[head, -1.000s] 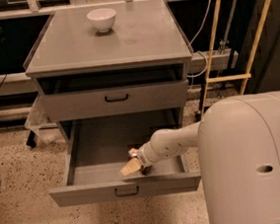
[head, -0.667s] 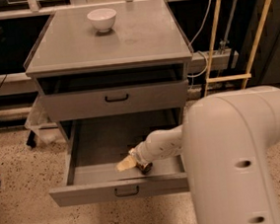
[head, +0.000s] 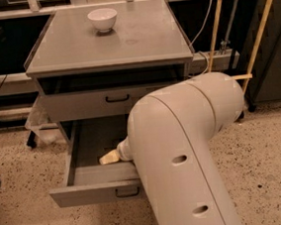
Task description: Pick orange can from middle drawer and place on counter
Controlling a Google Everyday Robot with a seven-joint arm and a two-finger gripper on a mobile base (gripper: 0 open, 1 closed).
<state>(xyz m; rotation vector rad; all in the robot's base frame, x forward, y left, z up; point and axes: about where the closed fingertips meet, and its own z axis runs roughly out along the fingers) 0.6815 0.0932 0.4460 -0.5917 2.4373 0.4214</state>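
Observation:
The middle drawer [head: 91,191] is pulled open at the bottom of the cabinet, with its small dark handle on the low front panel. My gripper [head: 109,158] reaches down inside it, near the drawer floor at the middle. My big pale arm [head: 184,150] covers the drawer's right half. The orange can does not show; it is hidden or out of view. The counter [head: 138,40] is the flat grey cabinet top above.
A white bowl [head: 102,18] stands at the back left of the counter. The taller-fronted drawer [head: 80,104] sits above the open one. Yellow poles [head: 265,18] and cables stand at the right. A clear plastic bin [head: 36,125] sits left of the cabinet on the speckled floor.
My arm has swung left across the view and now hides more of the drawer's right side. The gripper has shifted a little left inside the drawer.

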